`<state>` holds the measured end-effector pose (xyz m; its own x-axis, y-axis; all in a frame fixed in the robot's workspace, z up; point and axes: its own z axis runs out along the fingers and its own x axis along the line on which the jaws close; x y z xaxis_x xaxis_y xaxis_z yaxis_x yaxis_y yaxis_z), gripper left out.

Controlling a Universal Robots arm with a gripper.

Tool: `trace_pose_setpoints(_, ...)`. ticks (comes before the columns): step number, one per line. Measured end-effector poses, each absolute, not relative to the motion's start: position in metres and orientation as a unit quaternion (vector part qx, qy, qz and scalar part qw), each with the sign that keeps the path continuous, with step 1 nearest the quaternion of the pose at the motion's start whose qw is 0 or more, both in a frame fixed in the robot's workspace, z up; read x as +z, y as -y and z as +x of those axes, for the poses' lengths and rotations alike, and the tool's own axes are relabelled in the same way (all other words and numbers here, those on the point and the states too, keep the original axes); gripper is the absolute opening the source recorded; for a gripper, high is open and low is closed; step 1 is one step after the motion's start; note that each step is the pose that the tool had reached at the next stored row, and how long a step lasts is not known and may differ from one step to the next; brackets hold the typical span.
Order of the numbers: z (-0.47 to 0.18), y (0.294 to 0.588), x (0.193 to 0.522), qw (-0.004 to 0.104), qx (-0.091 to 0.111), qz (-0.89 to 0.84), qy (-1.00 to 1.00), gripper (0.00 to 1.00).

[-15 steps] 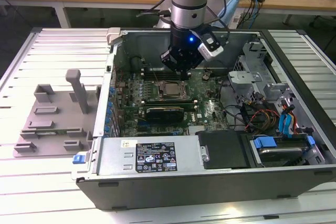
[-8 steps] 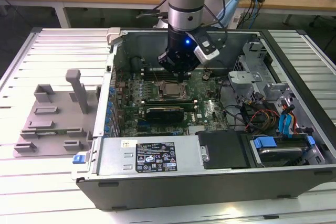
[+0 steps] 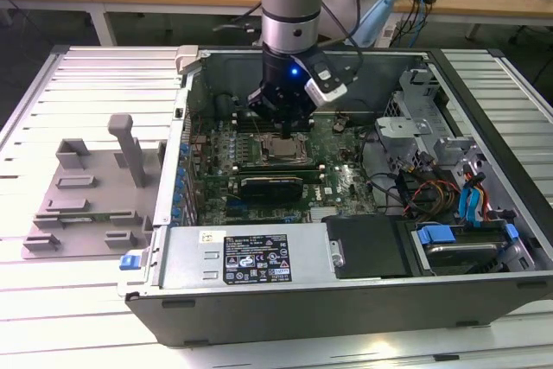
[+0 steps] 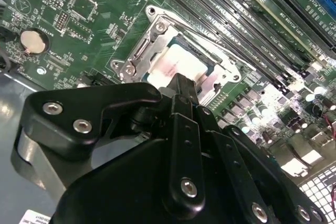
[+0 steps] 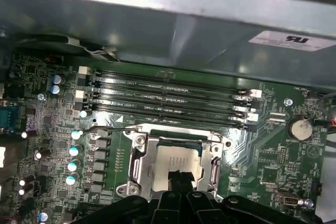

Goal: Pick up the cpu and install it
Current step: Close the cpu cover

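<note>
The cpu (image 3: 282,147) lies flat inside the motherboard socket of the open computer case, near the middle of the exterior view. Its silver top shows in both wrist views (image 4: 176,65) (image 5: 173,157), ringed by the socket's metal frame (image 4: 137,56) (image 5: 137,153). My gripper (image 3: 285,124) hangs straight over the socket. Its black fingers are pressed together, their tips (image 4: 184,83) (image 5: 182,176) just above the chip. Nothing is held between them. Whether the tips touch the chip I cannot tell.
A grey fixture tray (image 3: 86,205) sits on the slatted table at the exterior view's left. Memory slots (image 5: 168,95) run beside the socket, with the case wall (image 5: 173,35) behind them. A power supply (image 3: 251,257), a drive cage (image 3: 415,114) and loose cables (image 3: 432,192) crowd the case.
</note>
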<state>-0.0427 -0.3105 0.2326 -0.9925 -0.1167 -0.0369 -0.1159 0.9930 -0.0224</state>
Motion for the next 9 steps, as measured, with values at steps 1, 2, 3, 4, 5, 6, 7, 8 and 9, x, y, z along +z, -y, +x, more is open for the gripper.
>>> trace_pose_setpoints(1,-0.043,0.311,0.232,0.019,-0.010,-0.056,-0.998,0.11)
trace_pose_setpoints(2,-0.043,0.311,0.231,0.019,-0.010,-0.053,-0.998,0.11)
trace_pose_setpoints(3,-0.043,0.312,0.230,0.019,-0.010,-0.051,-0.998,0.11)
trace_pose_setpoints(4,-0.044,0.312,0.230,0.019,-0.010,-0.050,-0.998,0.11)
trace_pose_setpoints(5,-0.046,0.312,0.229,0.019,-0.010,-0.050,-0.999,0.11)
trace_pose_setpoints(6,-0.048,0.313,0.228,0.019,-0.010,-0.049,-0.999,0.11)
trace_pose_setpoints(7,-0.050,0.313,0.227,0.019,-0.010,-0.049,-0.999,0.11)
trace_pose_setpoints(8,-0.051,0.313,0.227,0.019,-0.010,-0.049,-0.999,0.11)
trace_pose_setpoints(9,-0.055,0.313,0.226,0.019,-0.010,-0.049,-0.999,0.11)
